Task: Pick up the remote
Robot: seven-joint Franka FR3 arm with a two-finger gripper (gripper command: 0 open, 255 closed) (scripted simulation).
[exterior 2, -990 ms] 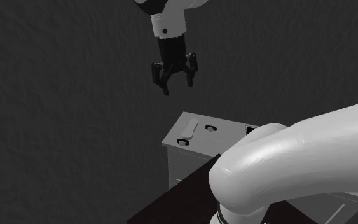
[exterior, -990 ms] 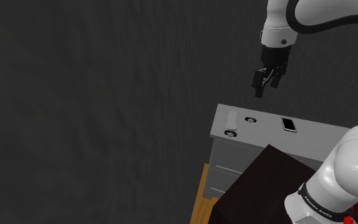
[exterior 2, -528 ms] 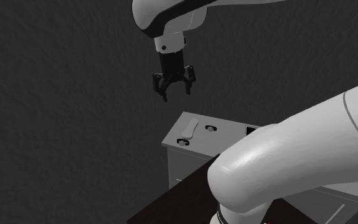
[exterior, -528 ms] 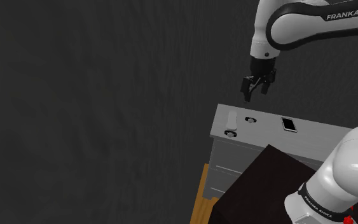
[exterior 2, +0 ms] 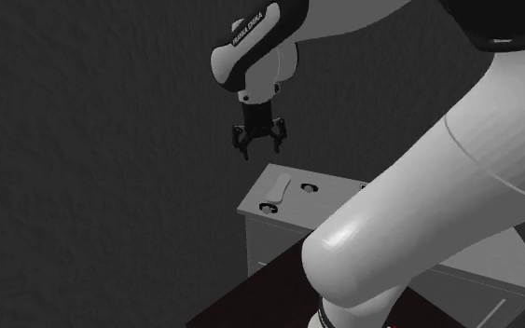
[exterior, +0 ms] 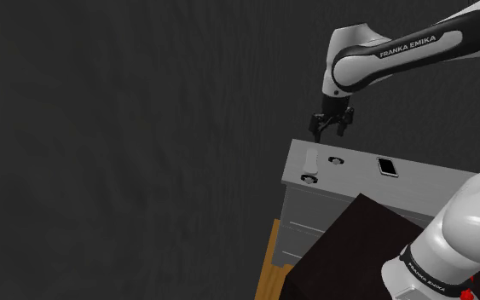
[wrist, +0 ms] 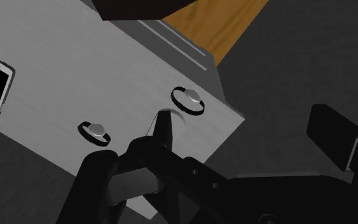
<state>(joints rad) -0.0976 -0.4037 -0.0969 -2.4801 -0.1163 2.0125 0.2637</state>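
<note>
Overhead, your white arm (exterior: 346, 41) reaches out over the grey chest of drawers (exterior: 315, 213), and your black gripper (exterior: 329, 129) hangs above its top with fingers spread wide, holding nothing. Below it the pale remote (exterior: 311, 159) lies flat on that top, with a phone (exterior: 387, 166) well apart from it and two small round pieces (exterior: 338, 160) just beside it.

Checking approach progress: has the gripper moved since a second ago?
Yes. In the shoulder view the gripper has shifted toward that view's left and dropped. It now hangs just above the far edge of the grey cabinet, nearer the white remote.
</note>
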